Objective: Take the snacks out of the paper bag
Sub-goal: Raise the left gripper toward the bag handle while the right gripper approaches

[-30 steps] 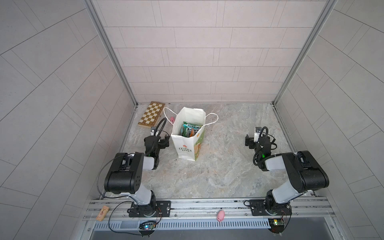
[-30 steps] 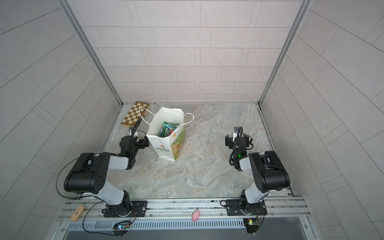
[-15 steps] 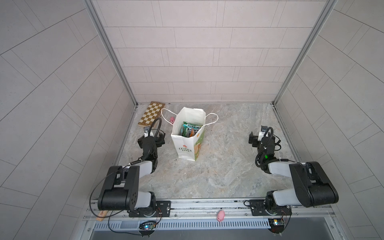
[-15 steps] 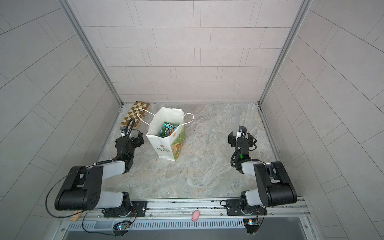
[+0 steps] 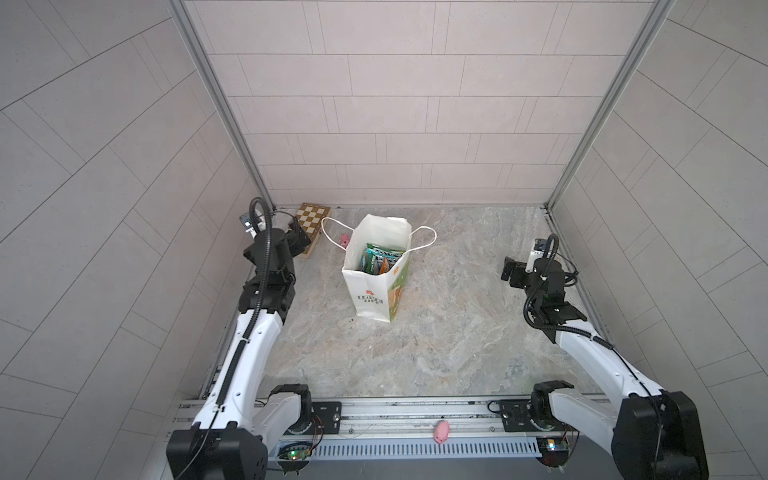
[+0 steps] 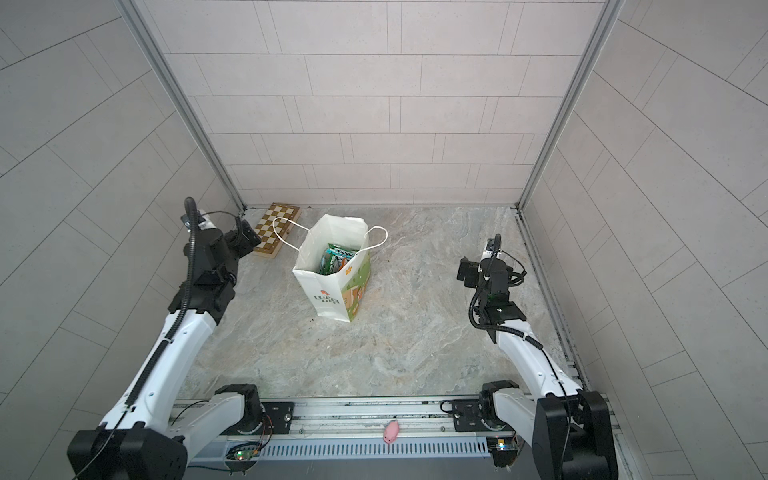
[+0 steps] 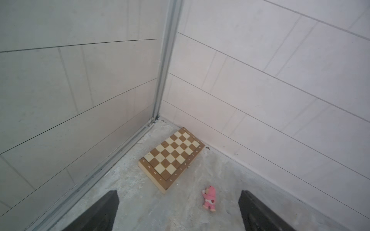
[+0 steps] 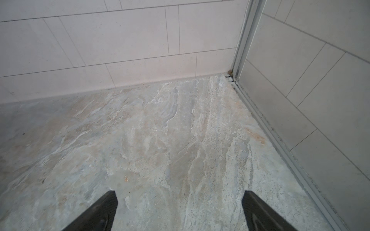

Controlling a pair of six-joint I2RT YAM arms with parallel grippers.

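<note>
Left gripper: jaws spread wide with nothing between them, which suits a reach that has not yet picked its target. It faces the back corner, not the bag.
Right gripper: also fully parted and empty. In the right wrist view only bare floor lies ahead of its fingertips.
Paper bag: stands upright between the two grippers, off to the inner side of each. It is nearer the left gripper and well apart from the right.
Bag mouth: open to the top, with the cord handles flopped outward on both sides, so entry from above looks clear.
Snacks: all inside the bag, standing on edge with their tops just under the rim. That probably offers thin edges to pinch from above. How many there are cannot be told from here.
Chessboard box: lies flat just ahead of the left gripper, tucked into the corner, and is a bystander.
Pig toy: lies on the floor close ahead of the left gripper, between it and the bag, touching neither.
Step judged: nothing is out yet. Either gripper must first turn inward toward the bag and rise above the rim.
Risk judged: the light bag may tip or slide if a finger catches its wall.
</note>
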